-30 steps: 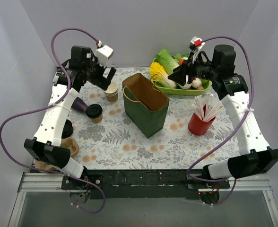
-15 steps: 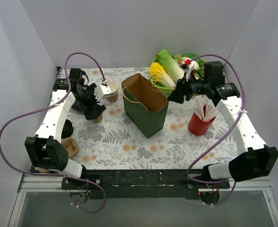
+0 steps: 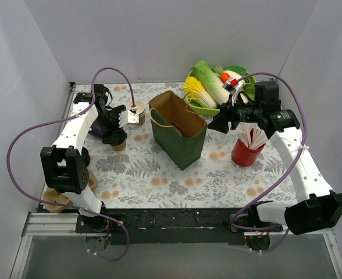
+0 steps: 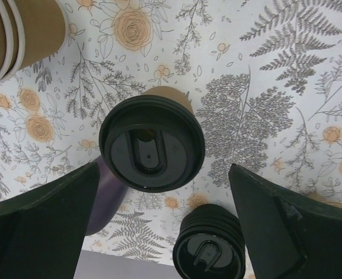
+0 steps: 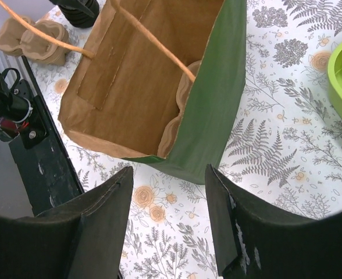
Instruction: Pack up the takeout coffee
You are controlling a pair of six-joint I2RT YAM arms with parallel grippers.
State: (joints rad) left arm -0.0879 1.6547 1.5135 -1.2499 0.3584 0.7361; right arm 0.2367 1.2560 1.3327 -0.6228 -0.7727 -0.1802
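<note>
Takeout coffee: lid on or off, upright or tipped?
Lid on, upright. In the left wrist view the takeout coffee stands on the table, its black lid seated level over the tan wall.

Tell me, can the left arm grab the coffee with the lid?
Probably yes. The left gripper hangs open right over the coffee, its jaws to either side and nothing in between. The cup stack stands off to the side.
</note>
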